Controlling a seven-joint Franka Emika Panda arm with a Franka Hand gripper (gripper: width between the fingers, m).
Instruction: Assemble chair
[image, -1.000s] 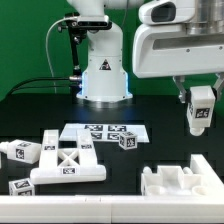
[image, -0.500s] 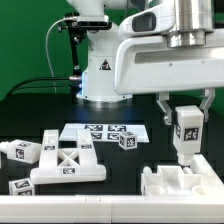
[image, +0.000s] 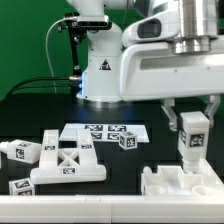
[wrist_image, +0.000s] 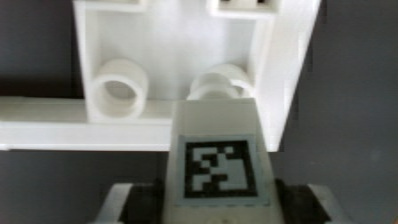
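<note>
Exterior view: a tagged leg (image: 193, 140) is clenched by the gripper (image: 192, 118) above the chair body (image: 178, 185) at five o'clock. Leg insertion is judged in hand; alignment and lowering into a socket (wrist_image: 121, 88) are called for.

**A:** What colour is the arm (image: 160, 60)?
**B:** Glossy white, in rounded boxy shells, with a grey collar (image: 190, 44) at the wrist.
**A:** And the base (image: 103, 85)?
**B:** White too, with a glowing blue patch. Black cables (image: 74, 50) run beside it. The gripper's (wrist_image: 215, 203) fingers (wrist_image: 132, 204) are grey.
</note>
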